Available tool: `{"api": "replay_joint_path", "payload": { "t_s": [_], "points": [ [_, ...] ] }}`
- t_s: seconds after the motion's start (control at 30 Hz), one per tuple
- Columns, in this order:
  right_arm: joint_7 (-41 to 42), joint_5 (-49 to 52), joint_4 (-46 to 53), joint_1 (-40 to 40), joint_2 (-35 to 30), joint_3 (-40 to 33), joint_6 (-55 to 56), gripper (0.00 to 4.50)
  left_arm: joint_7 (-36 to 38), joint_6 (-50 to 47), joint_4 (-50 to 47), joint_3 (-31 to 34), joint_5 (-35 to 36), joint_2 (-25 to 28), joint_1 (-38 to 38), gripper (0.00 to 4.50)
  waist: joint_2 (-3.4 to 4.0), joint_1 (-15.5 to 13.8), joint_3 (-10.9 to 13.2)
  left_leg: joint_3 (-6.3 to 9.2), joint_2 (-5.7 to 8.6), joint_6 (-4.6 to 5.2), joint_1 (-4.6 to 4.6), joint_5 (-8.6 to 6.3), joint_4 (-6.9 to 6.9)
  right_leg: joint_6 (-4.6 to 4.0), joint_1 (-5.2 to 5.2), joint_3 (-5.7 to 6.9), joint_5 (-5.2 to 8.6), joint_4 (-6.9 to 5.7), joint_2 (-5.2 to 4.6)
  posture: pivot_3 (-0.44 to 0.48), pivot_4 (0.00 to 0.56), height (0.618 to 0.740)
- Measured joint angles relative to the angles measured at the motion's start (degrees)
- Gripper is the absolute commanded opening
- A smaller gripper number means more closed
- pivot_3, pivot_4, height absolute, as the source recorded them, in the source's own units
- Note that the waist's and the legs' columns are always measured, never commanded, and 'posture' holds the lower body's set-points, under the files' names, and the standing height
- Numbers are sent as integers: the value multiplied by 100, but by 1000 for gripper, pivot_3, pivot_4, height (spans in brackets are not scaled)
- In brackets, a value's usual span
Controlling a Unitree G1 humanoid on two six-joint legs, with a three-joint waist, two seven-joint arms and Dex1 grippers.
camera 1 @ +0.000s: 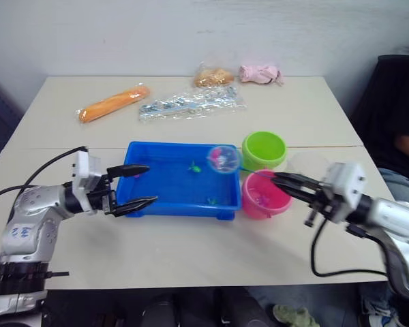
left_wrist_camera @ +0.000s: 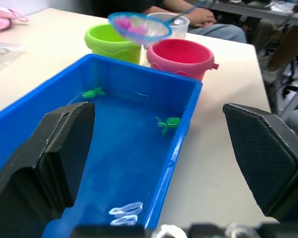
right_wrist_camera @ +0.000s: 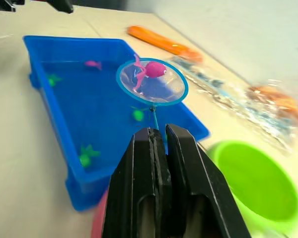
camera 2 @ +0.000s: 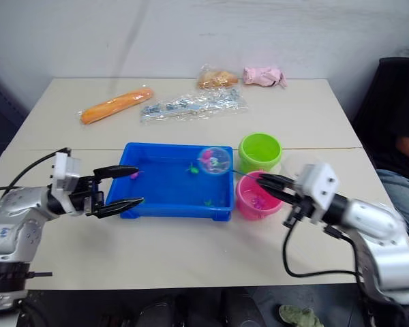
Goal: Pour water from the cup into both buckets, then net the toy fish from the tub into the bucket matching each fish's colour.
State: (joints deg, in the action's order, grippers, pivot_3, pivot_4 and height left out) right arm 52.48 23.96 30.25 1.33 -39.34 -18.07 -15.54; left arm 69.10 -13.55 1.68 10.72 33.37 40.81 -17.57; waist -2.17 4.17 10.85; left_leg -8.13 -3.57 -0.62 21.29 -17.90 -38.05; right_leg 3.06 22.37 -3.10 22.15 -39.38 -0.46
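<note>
Blue-rimmed net [right_wrist_camera: 151, 82], carrying a pink fish [right_wrist_camera: 150, 70], hangs over the tub's [camera 1: 165, 204] far right corner, its handle pinched in the right hand [camera 1: 281, 181]. Left hand [camera 1: 142, 186] spreads wide at the tub's left end.

buckets [camera 1: 264, 170] crowd tub [camera 1: 180, 204], near table [camera 1: 191, 252] bare

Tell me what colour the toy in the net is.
Pink: the toy fish lies in the net, held over the tub. Right wrist view shows it best.
</note>
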Motion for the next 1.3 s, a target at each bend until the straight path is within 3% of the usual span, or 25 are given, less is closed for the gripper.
{"api": "replay_joint_path", "payload": {
  "t_s": [0.3,0.5,0.83,1.1,1.3],
  "points": [
    [120,-518,30,-1585,-60,-1506,1425,0,350,227,476,-537,-161,-512,-716,4442,1,-88,-2,-12,0,0,-12,1,-6,1,-4,-15,0,-5,9,0,150,740],
    [121,-1251,-637,-2188,206,-1621,3216,0,447,312,812,-609,-239,-649,-877,4442,2,-85,-2,-17,0,0,-15,1,-10,1,-4,-20,0,-9,9,0,150,740],
    [-538,-2633,-1408,-2191,37,-1635,5545,0,521,506,1013,-677,-342,-786,-926,4442,5,-85,-3,-17,0,-2,-23,2,-14,1,-8,-22,0,-16,9,0,150,740],
    [-1916,-4958,-1769,-1829,-62,-2046,6933,0,507,613,1043,-681,-371,-880,-928,4442,5,-89,-4,-19,0,-3,-22,3,-17,1,-7,-23,0,-18,9,0,150,740],
    [-2850,-5877,-1994,-1779,-267,-2108,7545,0,478,619,1066,-681,-375,-921,-962,4442,6,-86,-4,-19,0,-6,-25,5,-17,1,-7,-24,0,-21,10,0,150,740]
  ]
}}
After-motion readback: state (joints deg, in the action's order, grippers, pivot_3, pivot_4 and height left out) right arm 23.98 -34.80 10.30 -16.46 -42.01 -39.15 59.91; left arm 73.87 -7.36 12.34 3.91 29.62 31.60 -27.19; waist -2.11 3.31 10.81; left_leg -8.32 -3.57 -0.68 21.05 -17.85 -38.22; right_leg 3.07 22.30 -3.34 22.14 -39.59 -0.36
